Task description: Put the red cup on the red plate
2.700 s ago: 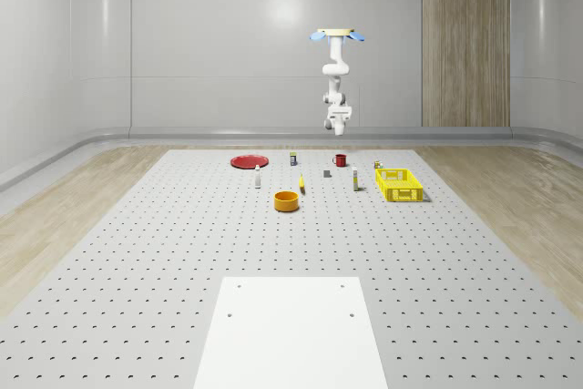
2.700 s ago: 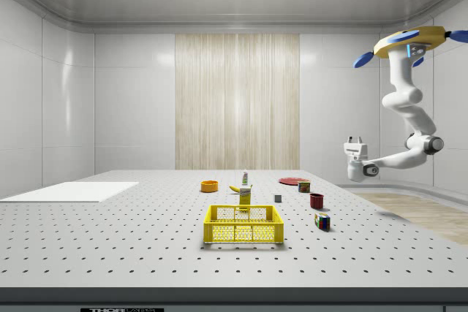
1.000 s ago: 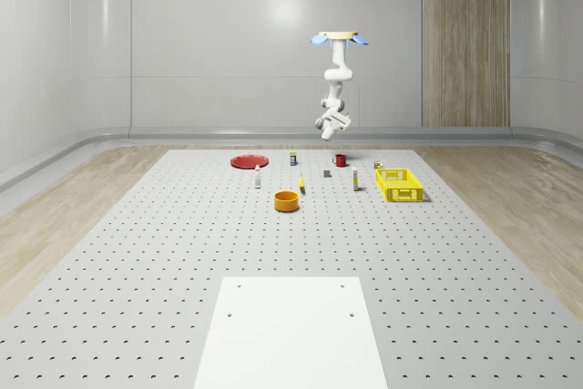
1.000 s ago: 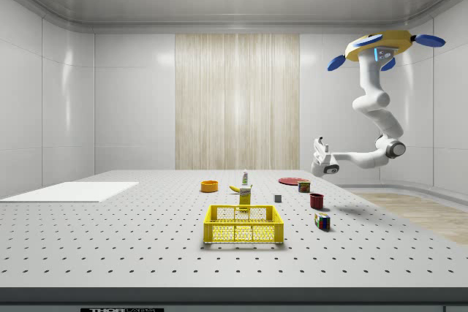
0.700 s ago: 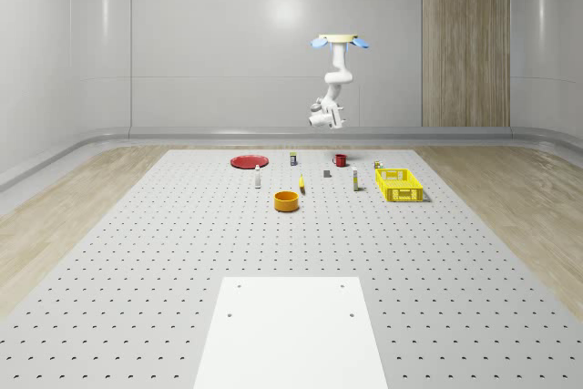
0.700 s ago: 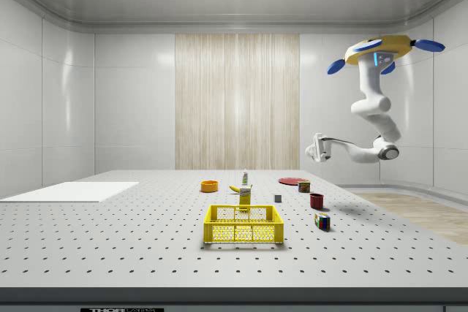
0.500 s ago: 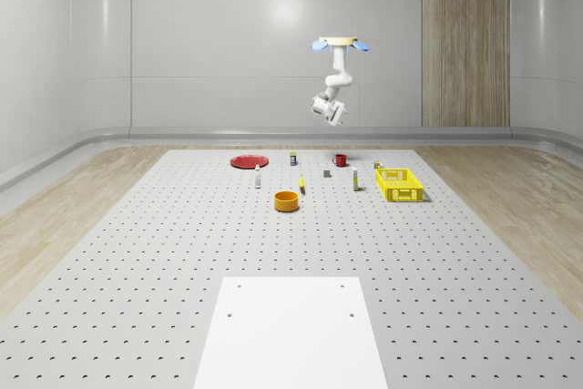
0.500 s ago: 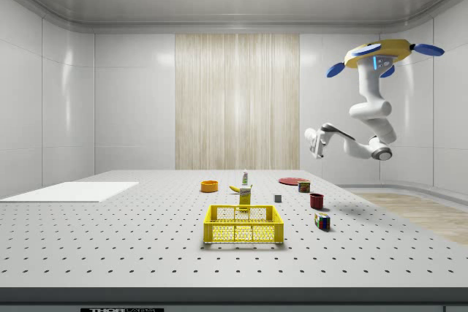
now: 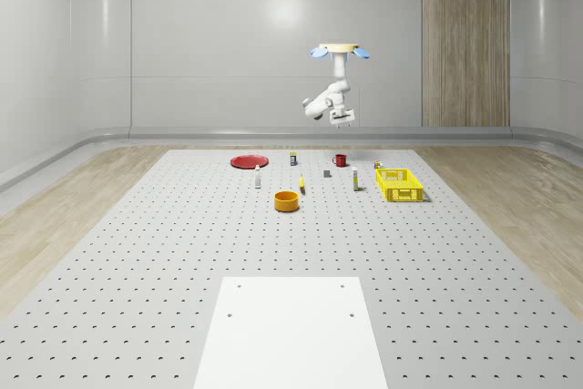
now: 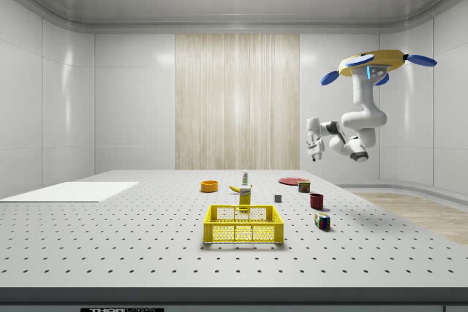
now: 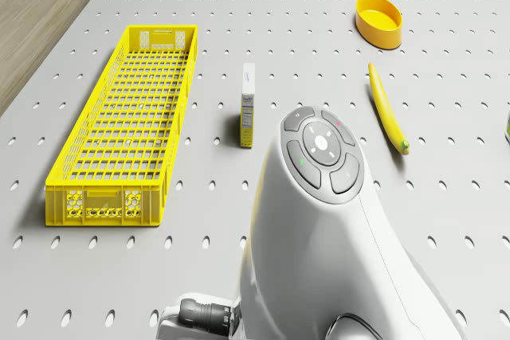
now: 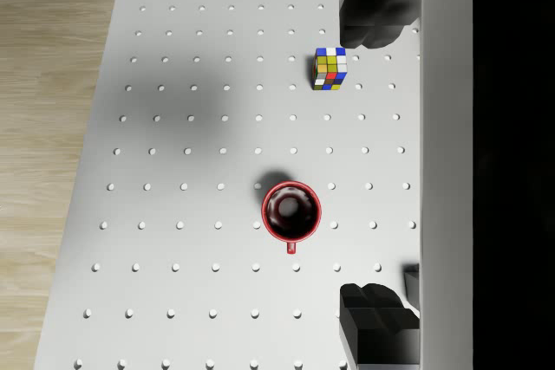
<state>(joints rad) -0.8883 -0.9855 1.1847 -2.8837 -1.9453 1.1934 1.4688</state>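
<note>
The red cup (image 9: pixel 340 160) stands upright on the perforated table, near its far edge. The wrist view looks straight down into the cup (image 12: pixel 291 211), handle included. The red plate (image 9: pixel 246 161) lies flat, well off to the cup's left in the whole-scene view. The drone (image 10: pixel 373 60) hovers high above the table's far end. Its arm is folded under it, and the gripper (image 10: pixel 313 155) points down, high above the cup (image 10: pixel 316 200). The gripper (image 12: pixel 355 166) is open, its dark fingers (image 12: pixel 375 15) spread wide with nothing between them.
A colourful cube (image 12: pixel 329 68) sits close to the cup. A yellow crate (image 11: pixel 119 133), a small carton (image 11: pixel 249 105), a banana (image 11: pixel 387 109) and an orange bowl (image 11: pixel 378 20) lie further in on the table. A white sheet (image 9: pixel 290 330) covers the near end.
The drone has shifted toward the side view's left, over the table's far end. The arm folded up, and the gripper swung from pointing up to pointing down above the cup.
</note>
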